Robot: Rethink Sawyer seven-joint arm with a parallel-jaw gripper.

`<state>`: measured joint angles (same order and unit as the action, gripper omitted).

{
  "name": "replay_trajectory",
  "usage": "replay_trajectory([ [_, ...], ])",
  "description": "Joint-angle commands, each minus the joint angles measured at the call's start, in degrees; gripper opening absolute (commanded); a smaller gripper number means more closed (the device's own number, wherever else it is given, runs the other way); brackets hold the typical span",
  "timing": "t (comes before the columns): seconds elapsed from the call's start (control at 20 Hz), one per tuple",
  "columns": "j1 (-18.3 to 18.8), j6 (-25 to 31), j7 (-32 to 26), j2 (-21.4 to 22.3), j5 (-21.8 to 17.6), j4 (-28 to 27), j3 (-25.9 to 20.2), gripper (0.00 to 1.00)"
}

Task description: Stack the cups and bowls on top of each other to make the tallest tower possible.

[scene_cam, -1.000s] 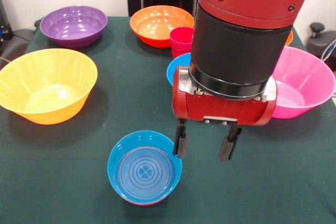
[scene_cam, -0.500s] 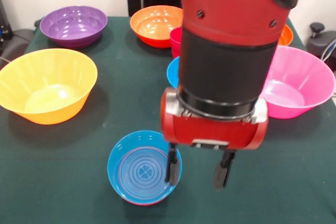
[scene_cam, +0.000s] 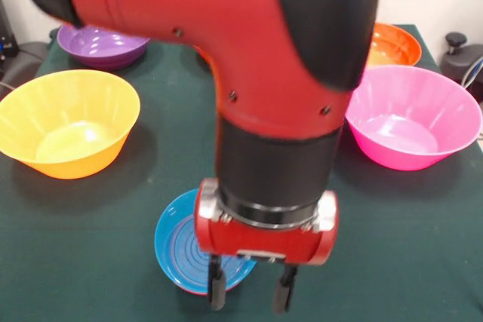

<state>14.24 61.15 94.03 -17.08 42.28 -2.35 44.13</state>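
Your gripper (scene_cam: 250, 292) sits low in the centre of the frame with its two fingers spread apart, gripping nothing. One fingertip (scene_cam: 216, 292) overlaps the lower right rim of the small blue bowl (scene_cam: 177, 243), which rests upright on the green table (scene_cam: 90, 246) at lower centre. Whether that finger is inside or just over the rim, you cannot tell.

The bowl looks like thin, glossy plastic: probably light, fairly stiff and slippery. Take it by the wall, one finger inside and one outside.

The yellow-orange bowl (scene_cam: 64, 122) lies at left, the purple bowl (scene_cam: 102, 43) upper left, the pink bowl (scene_cam: 415, 115) at right, an orange bowl (scene_cam: 392, 44) behind it.
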Motion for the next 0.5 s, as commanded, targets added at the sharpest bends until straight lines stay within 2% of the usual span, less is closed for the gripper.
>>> replay_trajectory([
  [0.05,2.14,-4.13,-23.92,-4.21,7.63,0.23,10.89,1.00],
  [0.5,4.59,-7.21,-26.43,-5.93,17.63,-0.50,21.24,1.00],
])
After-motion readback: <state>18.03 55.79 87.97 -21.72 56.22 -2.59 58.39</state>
